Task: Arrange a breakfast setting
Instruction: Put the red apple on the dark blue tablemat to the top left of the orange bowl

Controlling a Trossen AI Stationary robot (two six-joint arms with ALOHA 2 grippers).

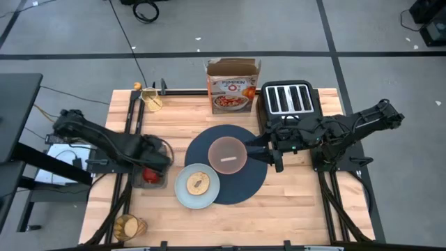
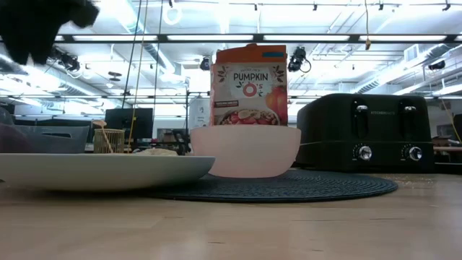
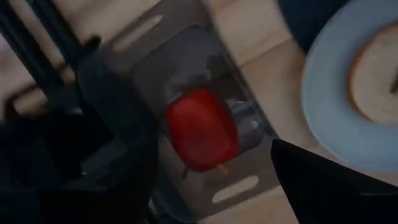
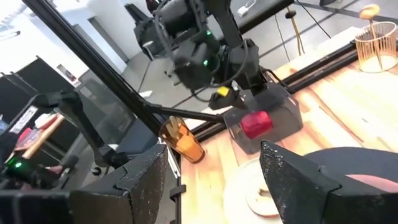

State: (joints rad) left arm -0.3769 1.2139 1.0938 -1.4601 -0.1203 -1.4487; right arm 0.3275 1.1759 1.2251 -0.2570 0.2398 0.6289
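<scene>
The step in hand looked like the fetching of the red apple (image 3: 201, 129). It lay in a clear tray (image 3: 186, 74) at the left side of the bench (image 1: 293, 209). The left end effector (image 1: 155, 165) hovered over it, fingers spread wide on either side, not touching the fruit. A descent and a squeeze would probably come next.

The right end effector (image 1: 276, 155) waited, jaws parted and empty, at the right edge of the round dark-blue placemat (image 1: 244, 185).

The pinkish bowl (image 1: 228, 154) on the mat looked empty. The pale-blue plate (image 1: 182, 192) carried bagel-like bread (image 1: 198, 183).
</scene>
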